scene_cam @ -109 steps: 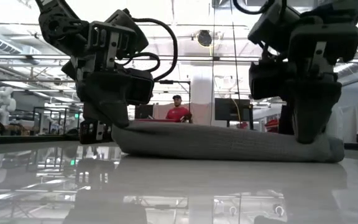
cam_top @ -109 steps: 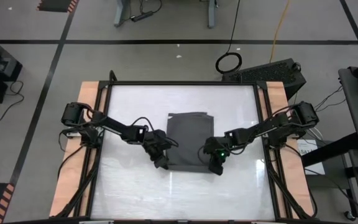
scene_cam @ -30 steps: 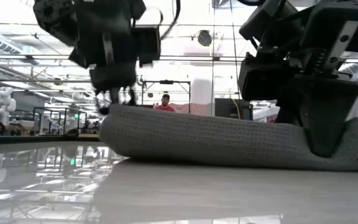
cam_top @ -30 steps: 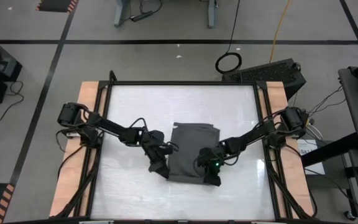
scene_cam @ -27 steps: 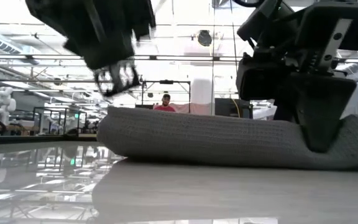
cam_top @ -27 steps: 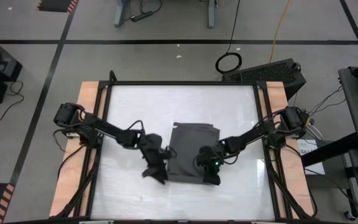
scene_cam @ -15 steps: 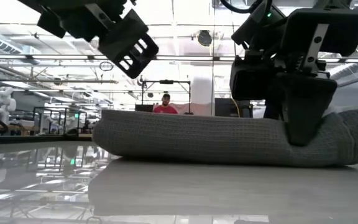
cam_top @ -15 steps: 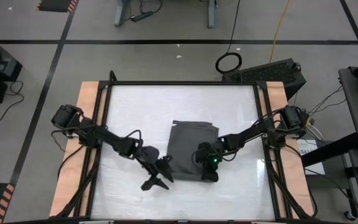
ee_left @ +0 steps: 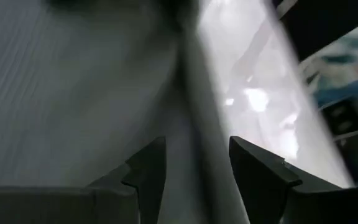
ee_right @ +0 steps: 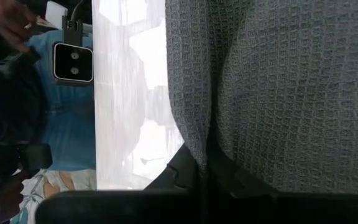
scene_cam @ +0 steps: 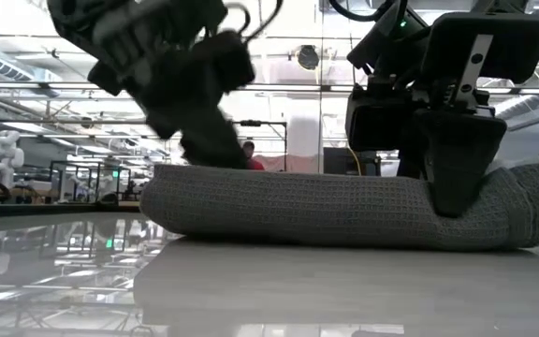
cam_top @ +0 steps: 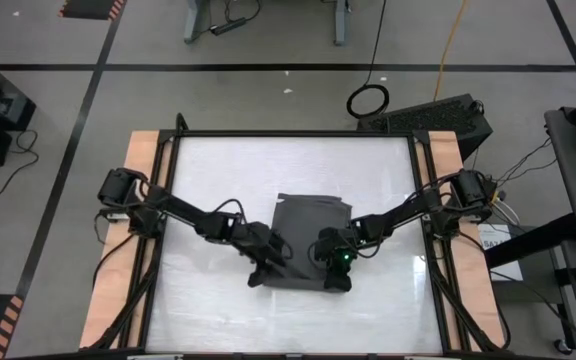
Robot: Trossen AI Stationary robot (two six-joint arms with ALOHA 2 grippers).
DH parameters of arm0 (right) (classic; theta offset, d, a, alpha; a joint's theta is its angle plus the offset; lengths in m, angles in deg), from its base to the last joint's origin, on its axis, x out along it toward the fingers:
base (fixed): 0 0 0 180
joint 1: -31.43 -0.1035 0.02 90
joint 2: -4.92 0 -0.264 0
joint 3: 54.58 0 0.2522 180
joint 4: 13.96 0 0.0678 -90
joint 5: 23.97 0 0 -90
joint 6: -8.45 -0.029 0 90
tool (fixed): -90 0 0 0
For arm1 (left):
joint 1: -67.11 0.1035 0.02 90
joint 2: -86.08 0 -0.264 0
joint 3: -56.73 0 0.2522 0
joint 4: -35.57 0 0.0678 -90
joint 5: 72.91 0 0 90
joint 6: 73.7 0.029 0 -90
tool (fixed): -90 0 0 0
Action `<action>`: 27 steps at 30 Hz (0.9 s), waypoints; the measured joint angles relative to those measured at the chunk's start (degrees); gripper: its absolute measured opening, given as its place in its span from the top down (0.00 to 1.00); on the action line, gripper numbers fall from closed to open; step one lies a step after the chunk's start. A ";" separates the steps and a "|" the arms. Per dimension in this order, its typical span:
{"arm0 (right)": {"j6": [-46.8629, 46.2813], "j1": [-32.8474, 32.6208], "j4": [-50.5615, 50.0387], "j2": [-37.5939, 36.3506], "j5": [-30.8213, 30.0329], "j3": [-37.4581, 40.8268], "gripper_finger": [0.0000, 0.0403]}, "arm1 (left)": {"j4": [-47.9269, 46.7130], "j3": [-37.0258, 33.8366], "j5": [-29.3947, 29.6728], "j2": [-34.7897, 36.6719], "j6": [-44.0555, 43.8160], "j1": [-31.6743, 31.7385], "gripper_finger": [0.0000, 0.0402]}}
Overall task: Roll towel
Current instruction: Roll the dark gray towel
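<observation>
The dark grey towel [cam_top: 303,235] lies at the middle of the white table [cam_top: 218,180]. Its near edge is rolled into a thick roll [scene_cam: 326,206] that rests on the table, and its flat part reaches toward the far edge. My right gripper [cam_top: 336,280] is shut on the roll near its right end. My left gripper [cam_top: 261,275] is open, slanting down over the roll's left part [scene_cam: 185,192]. In the left wrist view its two fingers [ee_left: 148,171] stand either side of a blurred towel edge. My right gripper pinches the towel's rolled near edge [ee_right: 209,146] between its two fingers, close to the roll's right end [scene_cam: 522,201]. The fingers [scene_cam: 455,187] come from above, pointing down, across the roll. The roll lies on the table. My left gripper: I cannot tell whether its fingertips touch the roll's top.
Wooden side rails [cam_top: 143,170] and a black frame run along the table's left and right edges. Bare table top lies beyond the towel's far edge [cam_top: 298,165] and on both sides. A black case [cam_top: 438,115] stands off the table's far right corner.
My left gripper left the roll's left end, rose and swung out toward the table's near edge, then came back down over the roll's left part. My right gripper stayed shut on the roll. The roll's right end, which was flatter, now bulges higher.
</observation>
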 joint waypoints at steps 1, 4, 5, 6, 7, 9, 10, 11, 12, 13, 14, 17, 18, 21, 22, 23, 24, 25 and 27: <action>-0.08 0.10 0.00 0.00 0.10 0.00 1.00 | -2.23 -0.01 0.51 -0.01 0.02 0.53 0.55; 0.01 0.20 -0.05 -0.02 -0.02 0.00 1.00 | -6.79 -0.01 1.03 -0.61 2.32 1.76 0.55; 0.13 0.24 -0.05 -0.02 -0.02 0.00 1.00 | -8.51 -0.01 1.13 -0.74 3.68 1.71 0.55; 0.22 0.33 -0.06 -0.02 -0.09 0.00 1.00 | -10.44 -0.03 1.70 -0.74 4.98 1.28 0.55; 0.38 0.51 -0.09 -0.01 -0.15 0.00 1.00 | -12.04 -0.03 3.40 -0.74 6.03 0.83 0.55; 0.64 0.86 -0.07 -0.02 -0.32 0.00 1.00 | -15.05 0.03 6.99 -0.95 8.11 0.00 0.55; 0.70 1.01 -0.06 -0.02 -0.36 -0.01 1.00 | -16.44 0.23 8.12 -0.93 9.59 -0.37 0.55; 0.79 1.21 -0.07 -0.02 -0.45 -0.02 1.00 | -17.72 0.21 9.08 -0.89 10.96 -0.80 0.55; 0.87 1.39 -0.07 -0.02 -0.43 -0.02 1.00 | -18.64 0.26 10.17 -0.87 12.09 -1.24 0.55; 1.09 1.61 -0.05 -0.02 -0.44 -0.02 1.00 | -19.34 0.27 11.26 -0.87 12.55 -1.69 0.55; 1.19 1.82 -0.05 -0.02 -0.42 -0.02 1.00 | -19.79 0.27 11.82 -0.77 12.97 -1.83 0.55; 1.30 2.51 0.07 -0.02 -0.22 -0.03 1.00 | -21.98 0.09 11.91 1.25 13.45 -1.64 0.55; 1.33 2.63 0.10 -0.02 -0.15 -0.05 1.00 | -22.76 0.30 11.99 2.03 13.44 -1.31 0.55; 1.42 2.87 -0.15 -0.02 0.16 -0.04 1.00 | -27.14 1.95 14.87 6.16 13.72 -0.35 0.55; 1.59 2.89 -0.19 -0.02 0.17 -0.04 1.00 | -27.90 3.01 16.03 7.59 14.23 0.05 0.55; 1.64 2.93 -0.20 -0.02 0.39 -0.04 1.00 | -28.61 3.83 17.05 9.16 15.16 0.41 0.55; 1.64 3.13 -0.20 -0.02 0.75 -0.04 1.00 | -30.67 4.40 18.12 10.81 15.84 0.56 0.55; 1.66 3.28 -0.37 -0.02 1.08 -0.04 1.00 | -32.57 4.76 19.09 12.18 16.56 0.75 0.55; 1.62 3.71 -0.67 -0.02 1.47 -0.04 1.00 | -32.66 5.27 19.63 14.42 16.94 0.65 0.55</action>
